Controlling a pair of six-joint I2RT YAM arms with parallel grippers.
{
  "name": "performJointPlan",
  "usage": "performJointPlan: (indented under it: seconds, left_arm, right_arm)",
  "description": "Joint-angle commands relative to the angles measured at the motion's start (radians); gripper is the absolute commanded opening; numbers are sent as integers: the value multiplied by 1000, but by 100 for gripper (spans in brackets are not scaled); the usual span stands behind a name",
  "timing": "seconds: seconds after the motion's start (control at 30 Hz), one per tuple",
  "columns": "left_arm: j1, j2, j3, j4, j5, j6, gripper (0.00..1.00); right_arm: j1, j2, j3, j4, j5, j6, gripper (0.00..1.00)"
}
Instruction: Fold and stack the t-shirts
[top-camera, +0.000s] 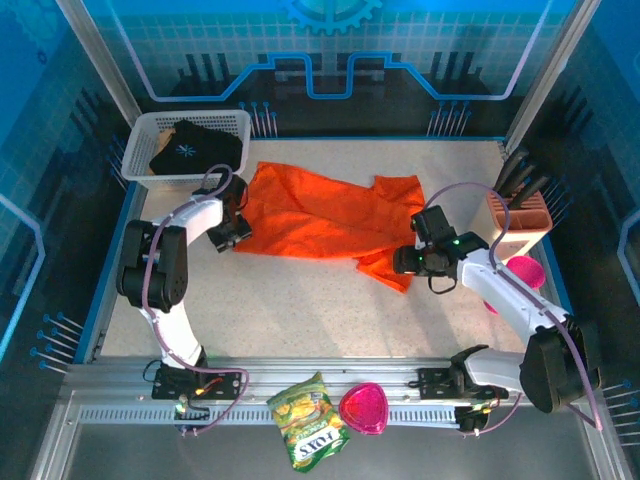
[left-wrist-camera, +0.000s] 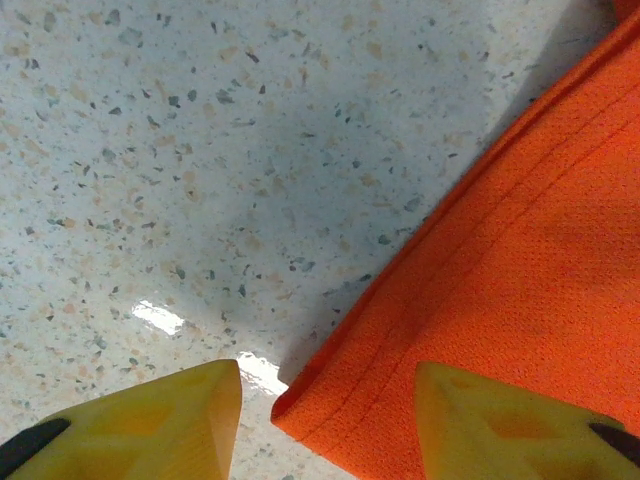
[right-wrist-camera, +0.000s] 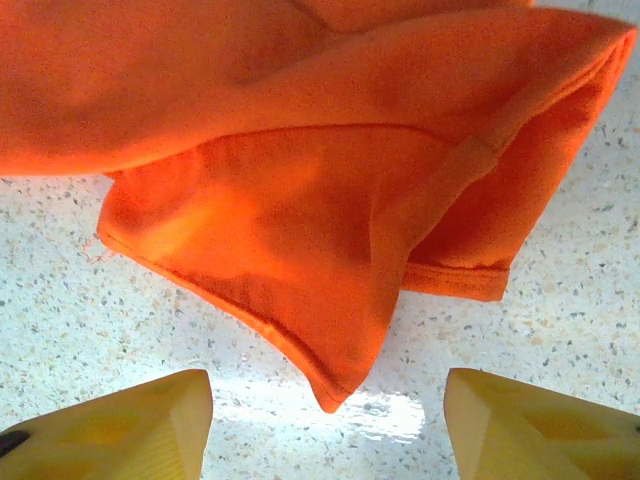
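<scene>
Top external view gives you the orange shirt (top-camera: 330, 215) lying rumpled and unfolded across the far middle of the desk (top-camera: 300, 310). Its left edge is near your left arm, and its right end is bunched into folds near your right arm. The black shirt (top-camera: 195, 150), white starburst facing up, sits in the white basket (top-camera: 140, 135) at the far left corner, apart from the orange one.

Your left tool (top-camera: 232, 228) is down at the left edge of the orange shirt. On the left wrist camera its yellow fingers (left-wrist-camera: 150, 420) stand apart. A hemmed corner of the orange shirt lies between them on the speckled desk, and the cloth runs up and away to the right. The tool is open, with no pinch on the cloth.

Your right tool (top-camera: 405, 262) sits at the lower right end of the orange shirt. On the right wrist camera its jaws are spread wide over bare desk. A pointed fold of a sleeve hangs toward the gap without touching either finger, so this tool is open too.

Along the near rail you have a yellow-green snack bag (top-camera: 308, 420) beside a pink heart-shaped bowl (top-camera: 363, 407). A tan holder (top-camera: 520, 215) with dark handles stands at the right edge.
</scene>
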Motion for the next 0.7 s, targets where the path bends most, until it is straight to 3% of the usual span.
performJointPlan:
  seconds: [0.0, 0.27, 0.37, 0.47, 0.67]
  left_arm:
    - [4, -12, -32, -9, 30, -9, 50]
    - [-5, 46, -53, 17, 72, 0, 44]
    - [-16, 60, -36, 12, 59, 3, 26]
    - [-21, 62, -19, 15, 77, 10, 0]
    - [-66, -47, -6, -32, 67, 24, 0]
  right_arm:
    - [11, -16, -14, 6, -14, 13, 63]
    - [13, -17, -26, 21, -35, 21, 58]
    - [13, -29, -35, 20, -36, 22, 56]
    - [13, -45, -43, 18, -39, 22, 55]
    - [30, -74, -80, 24, -74, 57, 58]
